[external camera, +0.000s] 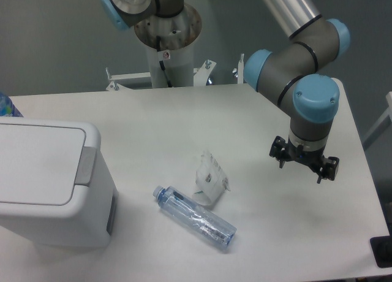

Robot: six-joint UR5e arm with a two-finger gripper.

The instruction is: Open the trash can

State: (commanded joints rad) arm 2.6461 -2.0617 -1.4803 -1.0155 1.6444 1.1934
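The trash can (pixel 55 214) is a large white boxy bin at the table's front left. Its flat lid (pixel 37 165) lies shut, with the grey push tab (pixel 86 165) at the lid's right rim. My gripper (pixel 301 171) hangs over the right side of the table, pointing down, far to the right of the bin and touching nothing. Its two fingertips stand apart, so it looks open and empty.
A clear plastic bottle (pixel 193 217) with a blue cap lies on its side in the front middle. A crumpled white wrapper (pixel 210 178) sits just behind it. A blue object (pixel 6 105) peeks in at the far left edge. The arm's base column (pixel 166 43) stands at the back.
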